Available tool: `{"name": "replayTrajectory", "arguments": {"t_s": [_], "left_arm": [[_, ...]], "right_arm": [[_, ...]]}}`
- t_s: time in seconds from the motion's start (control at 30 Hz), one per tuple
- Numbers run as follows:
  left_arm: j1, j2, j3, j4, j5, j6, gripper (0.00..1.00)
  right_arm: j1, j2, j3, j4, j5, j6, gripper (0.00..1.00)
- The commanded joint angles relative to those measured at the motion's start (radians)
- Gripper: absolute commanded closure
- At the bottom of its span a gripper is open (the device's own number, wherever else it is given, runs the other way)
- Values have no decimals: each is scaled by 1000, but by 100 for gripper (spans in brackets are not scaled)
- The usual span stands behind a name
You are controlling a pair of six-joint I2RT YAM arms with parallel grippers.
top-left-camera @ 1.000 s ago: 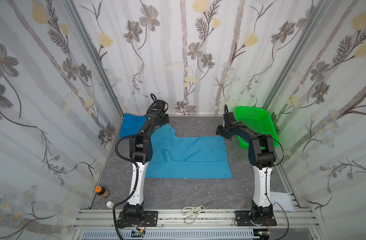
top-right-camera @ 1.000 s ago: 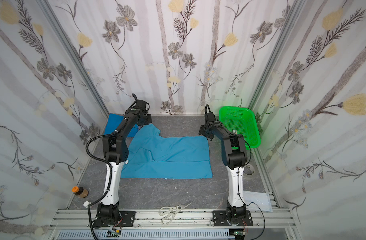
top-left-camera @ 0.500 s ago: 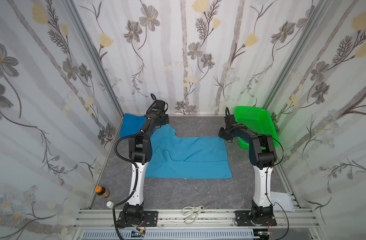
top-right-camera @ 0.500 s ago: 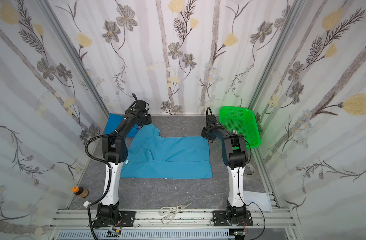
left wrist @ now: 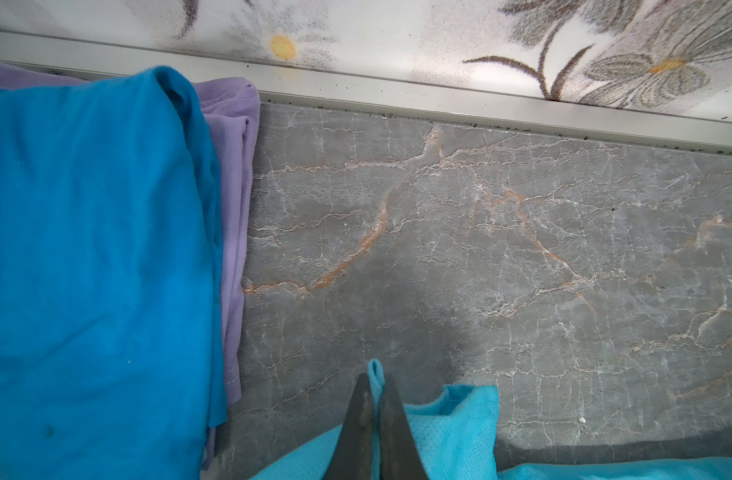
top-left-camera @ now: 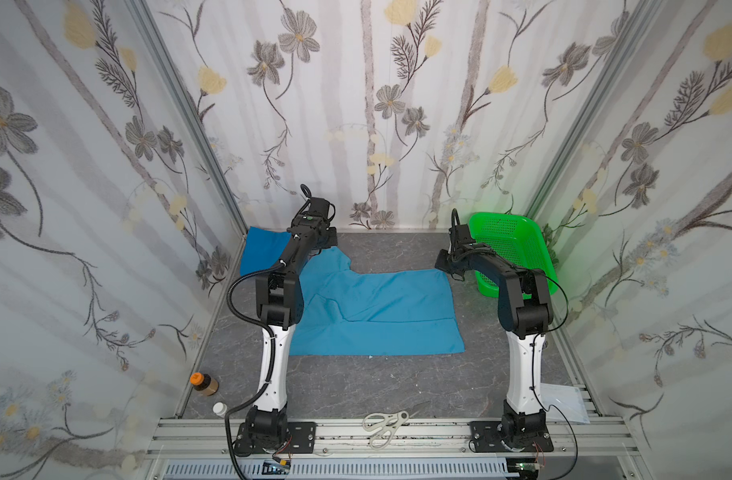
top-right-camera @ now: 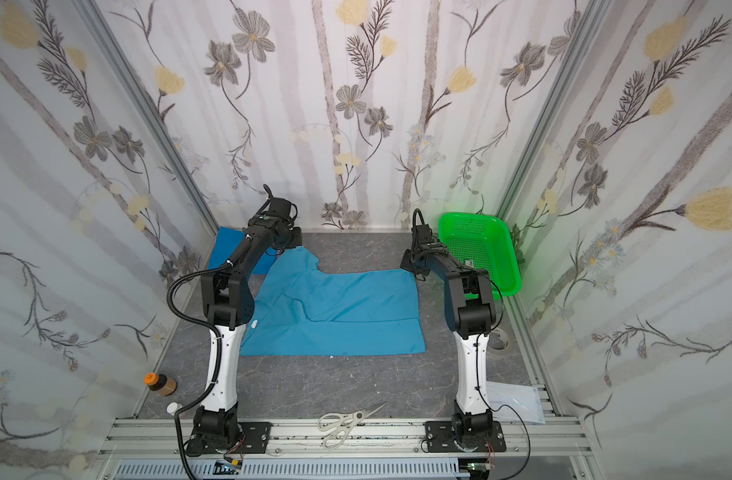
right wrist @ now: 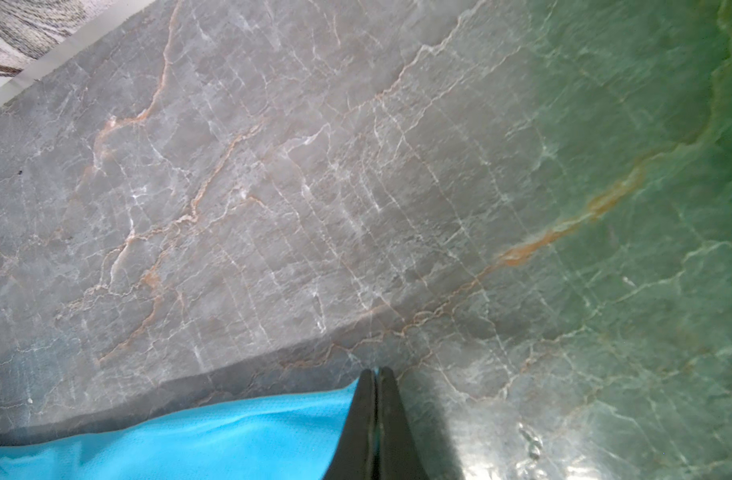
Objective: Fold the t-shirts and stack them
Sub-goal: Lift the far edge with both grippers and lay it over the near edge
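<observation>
Back left corner: a deep blue shirt lies folded on a lilac shirt, of which only an edge shows, and none in the top views. Just right of that pile my left gripper is clamped shut on a raised far corner of the light blue shirt, which lies spread and creased across the middle of the grey table, its left side hidden behind my left arm in both top views. My right gripper is closed too, pinching that shirt's far right corner near the green basket; both wrist views cut off most of the cloth.
</observation>
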Motion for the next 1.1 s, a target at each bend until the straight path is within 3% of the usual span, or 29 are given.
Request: {"name": "replayTrajectory", "arguments": {"t_s": [0.0,0.27,0.47,0.67,1.07], "left_arm": [[2,-55,-35,23,0,16,100],[24,-256,-317,152,59,18,100],[39,-426,-591,292,11,-37,100],[51,-527,-712,337,56,-73,100],[48,-789,-1045,405,-45,-172,100]], "right_arm": [[2,-47,-18,56,-20,-19,100],[-12,-126,-128,156,-106,-55,100],[-13,-240,-299,277,-136,-70,100],[-13,-332,-408,339,-173,-95,100],[5,-491,-605,402,-229,-121,100]]}}
